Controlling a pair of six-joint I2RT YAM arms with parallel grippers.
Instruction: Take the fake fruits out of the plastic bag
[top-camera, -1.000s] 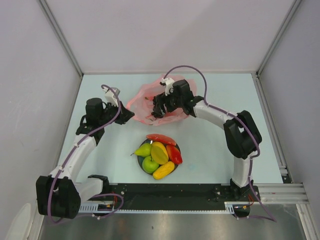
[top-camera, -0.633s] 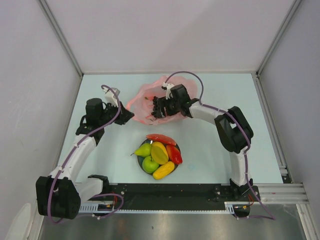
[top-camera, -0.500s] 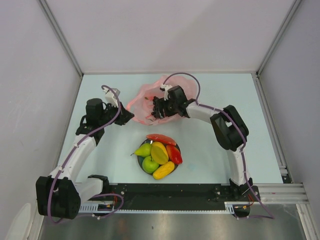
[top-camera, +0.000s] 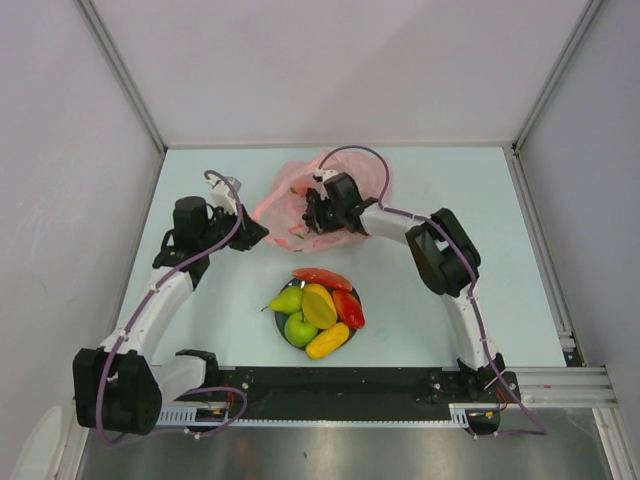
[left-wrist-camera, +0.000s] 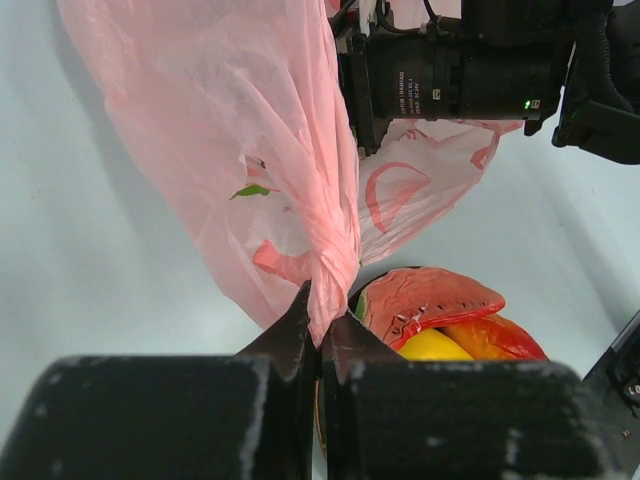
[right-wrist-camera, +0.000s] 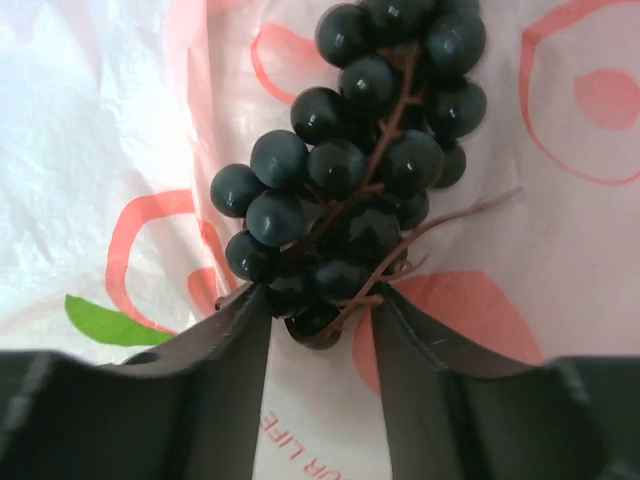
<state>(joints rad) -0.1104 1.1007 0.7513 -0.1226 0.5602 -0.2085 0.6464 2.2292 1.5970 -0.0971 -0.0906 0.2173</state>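
Note:
The pink plastic bag (top-camera: 285, 195) lies at the back of the table. My left gripper (top-camera: 260, 232) is shut on a twisted fold of the plastic bag (left-wrist-camera: 270, 150), its tips (left-wrist-camera: 320, 325) pinching the film. My right gripper (top-camera: 312, 214) reaches into the bag's mouth. In the right wrist view a bunch of dark purple grapes (right-wrist-camera: 350, 170) lies on the bag's film (right-wrist-camera: 120, 120), and my right gripper (right-wrist-camera: 320, 305) has its fingers pressed against both sides of the bunch's lower end. Other fake fruits sit on a plate: watermelon slice (top-camera: 322, 277), pear (top-camera: 287, 300), apple (top-camera: 300, 328).
The dark round plate (top-camera: 281, 338) stands in front of the bag, also holding a yellow-orange mango piece (top-camera: 319, 305), a red piece (top-camera: 348, 308) and a yellow piece (top-camera: 327, 341). The watermelon slice (left-wrist-camera: 430, 300) shows just beyond my left fingers. Grey walls enclose the table.
My right arm has moved down deeper into the bag, and its jaws have narrowed onto the grapes. The left gripper has kept its hold on the bag.

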